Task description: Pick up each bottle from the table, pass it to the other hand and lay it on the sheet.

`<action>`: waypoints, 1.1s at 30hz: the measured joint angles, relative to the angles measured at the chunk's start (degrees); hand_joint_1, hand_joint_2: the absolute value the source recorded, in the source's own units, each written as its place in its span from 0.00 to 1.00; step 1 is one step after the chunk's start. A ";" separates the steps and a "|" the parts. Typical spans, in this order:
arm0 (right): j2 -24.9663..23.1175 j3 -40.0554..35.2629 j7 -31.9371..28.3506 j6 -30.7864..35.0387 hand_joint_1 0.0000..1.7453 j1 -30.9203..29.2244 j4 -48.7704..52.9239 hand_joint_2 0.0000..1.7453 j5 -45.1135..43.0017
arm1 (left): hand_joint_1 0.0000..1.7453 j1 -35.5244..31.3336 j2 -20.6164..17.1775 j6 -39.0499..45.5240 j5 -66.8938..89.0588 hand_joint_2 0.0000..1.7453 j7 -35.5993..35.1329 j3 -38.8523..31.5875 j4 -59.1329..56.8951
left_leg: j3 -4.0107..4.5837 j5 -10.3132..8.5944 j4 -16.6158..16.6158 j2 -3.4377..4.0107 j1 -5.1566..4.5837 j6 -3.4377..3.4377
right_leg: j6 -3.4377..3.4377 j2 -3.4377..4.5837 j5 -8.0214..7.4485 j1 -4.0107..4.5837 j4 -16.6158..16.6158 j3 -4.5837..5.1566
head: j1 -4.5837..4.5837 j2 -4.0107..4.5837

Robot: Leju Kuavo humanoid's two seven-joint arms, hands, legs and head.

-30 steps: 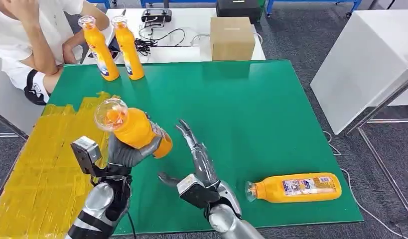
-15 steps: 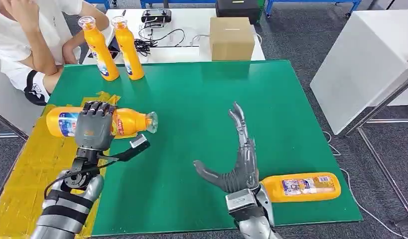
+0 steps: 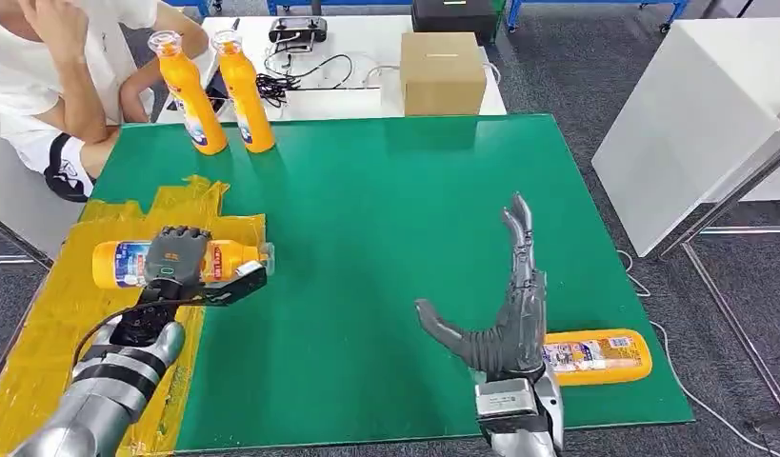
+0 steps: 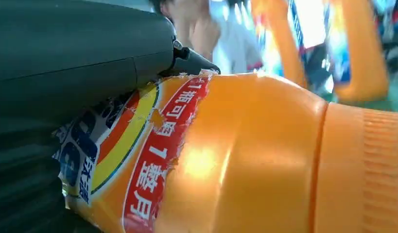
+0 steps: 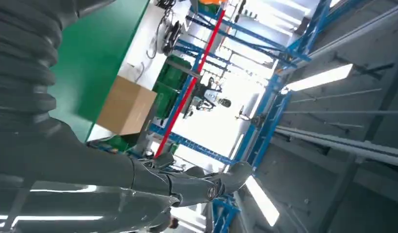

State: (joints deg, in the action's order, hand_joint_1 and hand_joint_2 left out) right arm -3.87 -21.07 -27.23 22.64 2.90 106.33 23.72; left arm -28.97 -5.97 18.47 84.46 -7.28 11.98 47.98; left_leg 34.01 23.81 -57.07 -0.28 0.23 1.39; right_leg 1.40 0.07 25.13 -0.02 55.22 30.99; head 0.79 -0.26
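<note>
From the head view, an orange bottle (image 3: pixel 176 263) with a blue, red and yellow label is held on its side above the crinkled yellow sheet (image 3: pixel 52 343), its clear cap end pointing toward the green mat (image 3: pixel 386 248) just beside the sheet. A second orange bottle (image 3: pixel 595 357) lies on its side on the mat, well apart from the sheet, and two more bottles (image 3: pixel 219 90) stand upright at the mat's far edge, near the sheet's far corner. Beyond the mat are a white table (image 3: pixel 367 57) with a cardboard box (image 3: pixel 444 72) and cables, and a seated person (image 3: pixel 52 67). The left hand (image 3: pixel 179 257) curls over the bottle above the sheet, gripping its middle. The right hand (image 3: pixel 505 309) is raised just beside the second bottle, fingers straight and spread, thumb out, holding nothing.

In the left wrist view, the held bottle (image 4: pixel 235 155) shows its torn label with red lettering, grey fingers (image 4: pixel 80 53) pressed around it.

In the right wrist view, the right hand's fingers (image 5: pixel 187 187) point toward blue racking and ceiling lights, nothing in them.
</note>
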 measured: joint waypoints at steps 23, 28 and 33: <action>0.61 3.19 1.22 -1.07 0.00 1.41 -0.39 1.00 4.46 | 0.00 0.12 2.08 5.84 -12.02 0.00 6.21 -2.84 -7.85 | -0.10 -0.09 0.01 -0.08 0.01 -0.03 | -0.01 -0.03 -0.02 0.01 0.00 -0.13 | 0.00 0.00; 1.53 3.54 1.38 -0.94 0.00 1.89 -1.11 1.00 6.21 | 0.00 3.22 2.49 7.28 -13.97 0.00 7.34 -2.95 -3.17 | 0.00 -0.08 0.01 -0.11 0.00 -0.03 | 0.00 -0.03 -0.01 0.00 0.00 -0.06 | 0.00 0.00; 2.10 3.74 1.77 -0.94 0.00 2.13 -1.64 1.00 7.22 | 0.00 4.65 2.69 7.72 -15.33 0.00 8.44 -3.26 -0.85 | 0.00 -0.07 0.01 -0.10 0.01 -0.03 | 0.00 -0.03 -0.01 0.01 0.00 -0.04 | -0.02 0.00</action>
State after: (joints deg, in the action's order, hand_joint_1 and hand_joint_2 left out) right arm -1.77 -17.33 -25.46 21.70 5.04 104.69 30.93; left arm -24.32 -3.28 26.19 69.13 1.16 8.72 47.13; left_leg 34.01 23.74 -57.06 -0.38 0.24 1.36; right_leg 1.40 0.03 25.12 -0.01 55.22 30.95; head 0.77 -0.26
